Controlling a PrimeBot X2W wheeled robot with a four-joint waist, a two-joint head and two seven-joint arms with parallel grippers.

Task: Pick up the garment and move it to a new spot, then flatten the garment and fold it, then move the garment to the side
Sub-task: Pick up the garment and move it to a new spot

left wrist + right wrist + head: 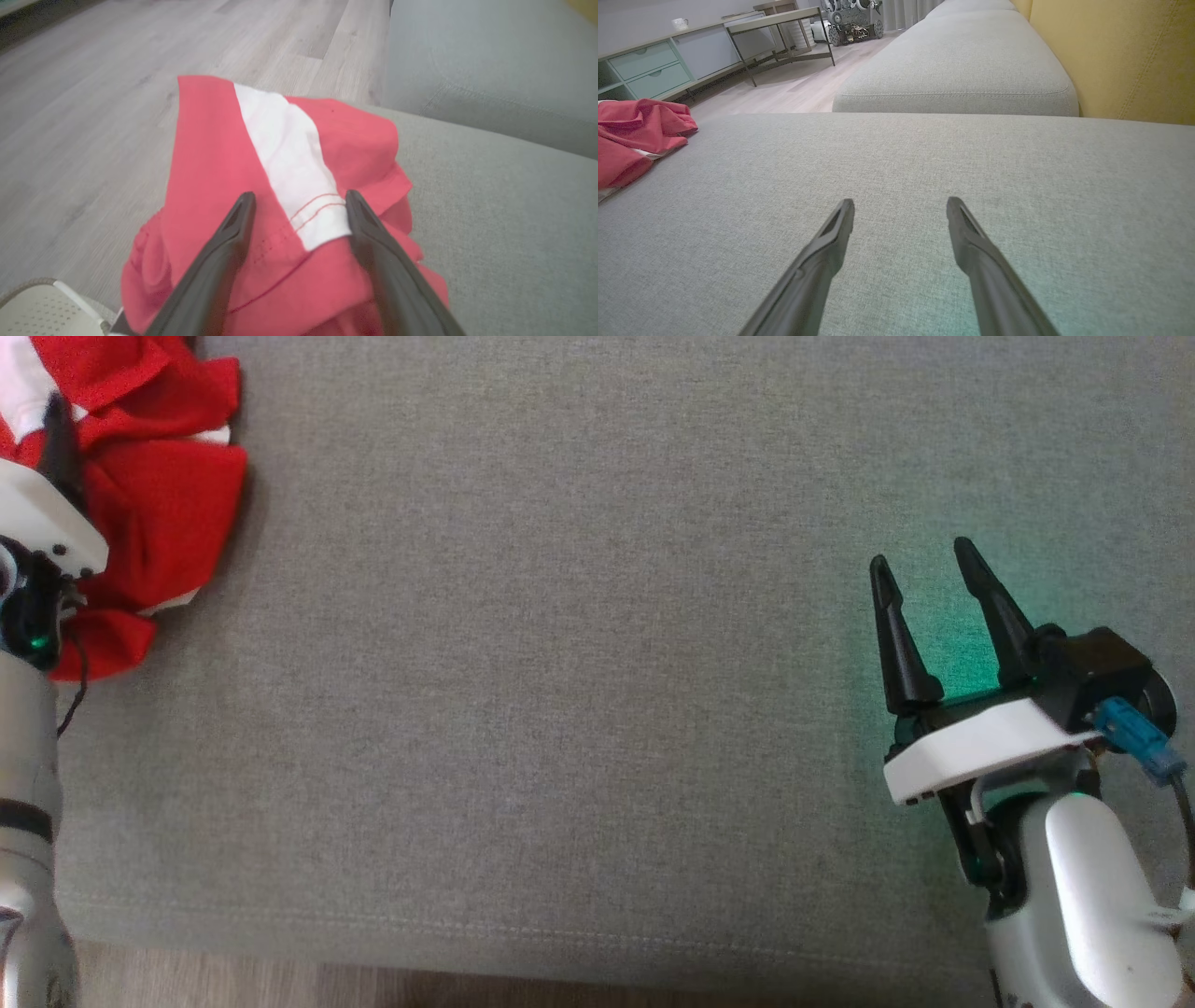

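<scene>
Grey cushion [560,691], crumpled garment [159,513], axis unclear

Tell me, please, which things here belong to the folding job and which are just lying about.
Job:
red and white garment
left gripper, open at it
right gripper, open
grey cushion

Lying about:
drawer unit
metal-frame table
cup
yellow backrest

Garment [219,154] red with white band; cushion [560,663] grey; claw fingers [822,261] black.
</scene>
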